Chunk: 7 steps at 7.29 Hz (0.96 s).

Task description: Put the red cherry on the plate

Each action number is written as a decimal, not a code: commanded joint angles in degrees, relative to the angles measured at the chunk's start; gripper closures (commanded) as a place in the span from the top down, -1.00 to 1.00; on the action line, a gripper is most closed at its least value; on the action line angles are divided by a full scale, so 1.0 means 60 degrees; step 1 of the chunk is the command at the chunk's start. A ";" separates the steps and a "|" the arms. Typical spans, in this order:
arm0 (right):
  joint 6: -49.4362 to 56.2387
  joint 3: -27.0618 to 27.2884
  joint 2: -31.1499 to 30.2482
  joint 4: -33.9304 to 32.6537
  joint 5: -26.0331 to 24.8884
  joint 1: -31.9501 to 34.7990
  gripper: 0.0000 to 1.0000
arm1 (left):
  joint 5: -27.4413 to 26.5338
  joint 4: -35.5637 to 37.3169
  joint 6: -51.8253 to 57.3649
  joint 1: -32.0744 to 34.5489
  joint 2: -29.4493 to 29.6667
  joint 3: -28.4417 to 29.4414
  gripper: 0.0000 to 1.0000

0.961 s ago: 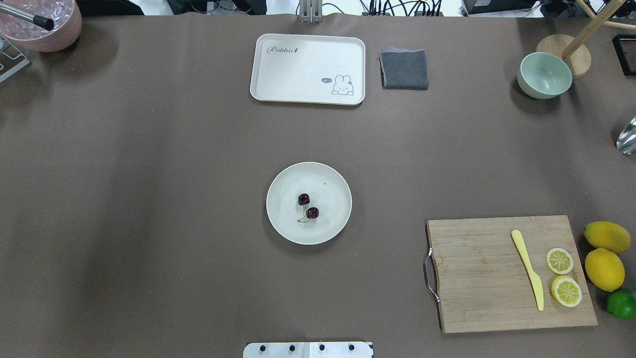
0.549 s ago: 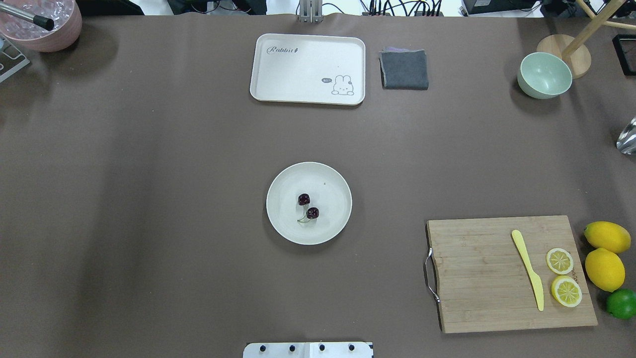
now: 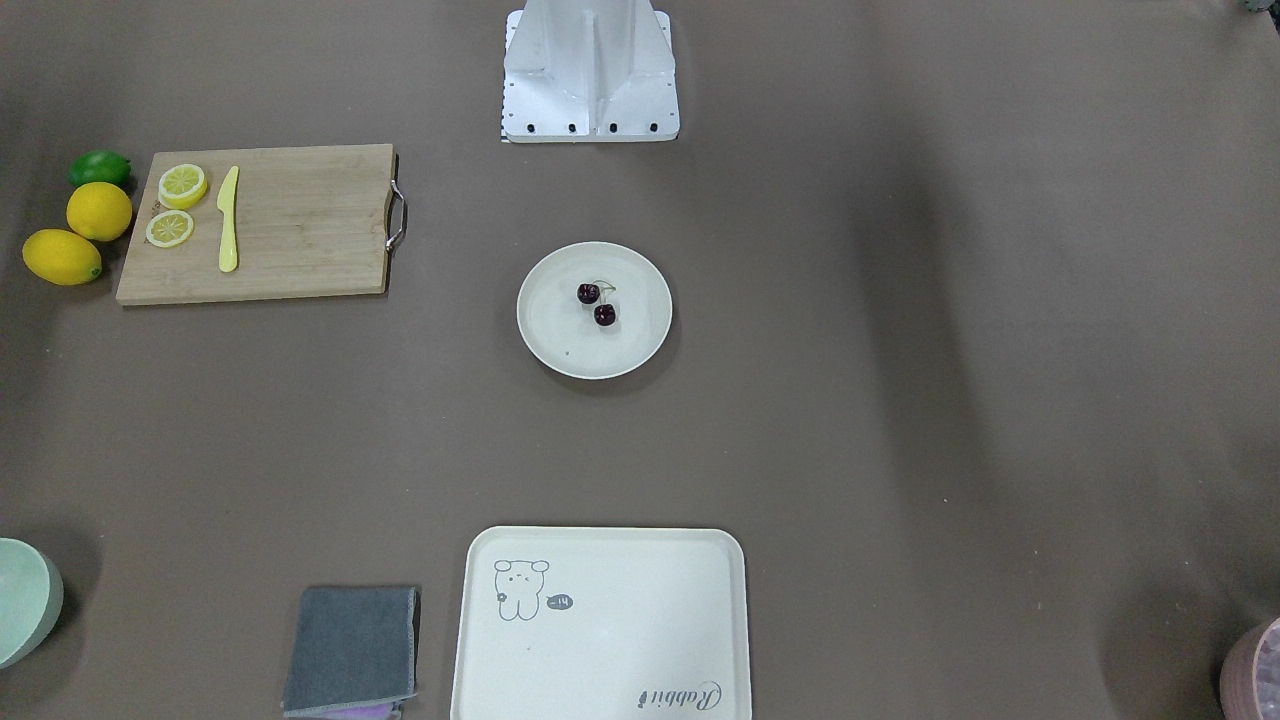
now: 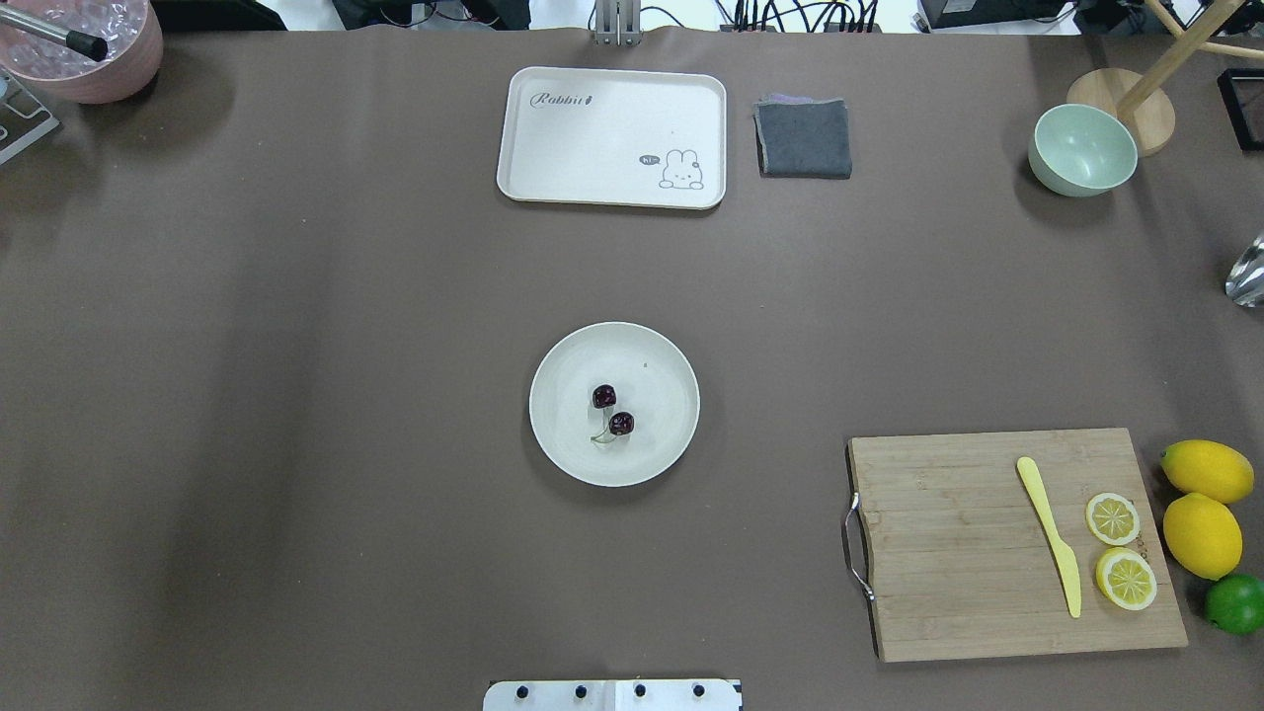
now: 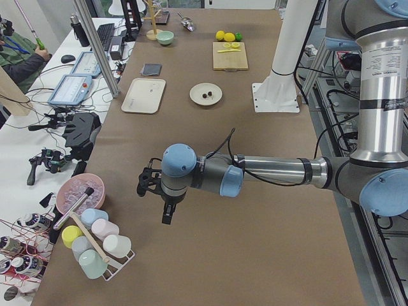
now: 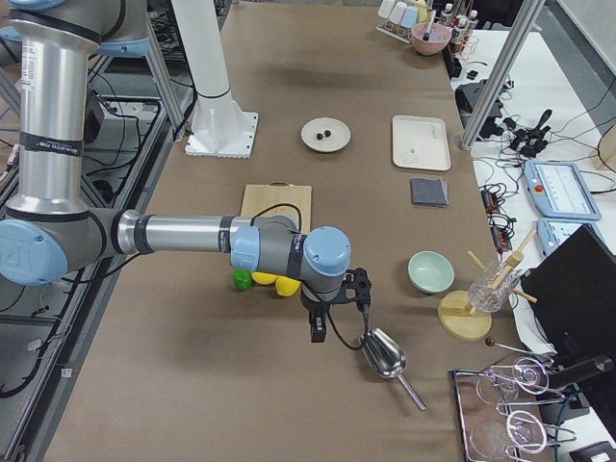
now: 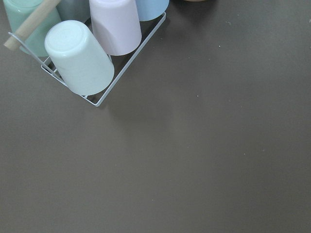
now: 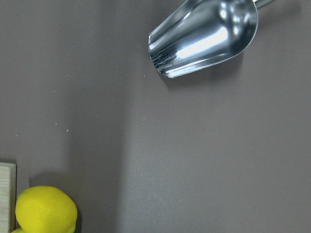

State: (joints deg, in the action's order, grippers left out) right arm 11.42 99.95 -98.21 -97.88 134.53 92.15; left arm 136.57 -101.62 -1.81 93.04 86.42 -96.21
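The red cherry [image 4: 621,424], a joined pair of dark glossy fruits with thin green stems, lies inside the round off-white plate [image 4: 657,439] at the table's middle. Both also show in the front-facing view, the cherry [image 3: 605,315] on the plate [image 3: 560,345]. Neither gripper is near them. My left gripper [image 5: 165,213] hangs over the table's left end beside a cup rack, far from the plate [image 5: 197,93]. My right gripper [image 6: 321,330] hangs over the right end next to a metal scoop. Both grippers show only in the side views, so I cannot tell whether they are open or shut.
A cream tray [image 4: 553,138] and a folded grey cloth [image 4: 804,137] lie at the far side. A pale green bowl [image 4: 1081,150] stands at the far right. A cutting board [image 4: 948,553] with a yellow knife, lemon halves, lemons [image 4: 1201,534] and a lime sits at the near right. A metal scoop [image 8: 204,36] lies under the right wrist.
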 commanded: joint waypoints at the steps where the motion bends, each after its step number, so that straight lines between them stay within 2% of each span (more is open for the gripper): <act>1: -0.0100 -0.0062 0.0035 0.0024 0.0005 0.0008 1.00 | -0.0027 0.0003 -0.0313 -0.0066 0.0026 -0.0034 0.96; 7: -0.0130 0.0012 0.0167 0.0068 0.0005 0.0008 1.00 | -0.0027 0.0003 -0.0313 -0.0066 0.0070 0.0024 0.96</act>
State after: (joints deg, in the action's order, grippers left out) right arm 10.64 99.99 -97.22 -97.57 134.56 92.20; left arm 136.41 -101.60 -3.69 92.64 86.82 -96.04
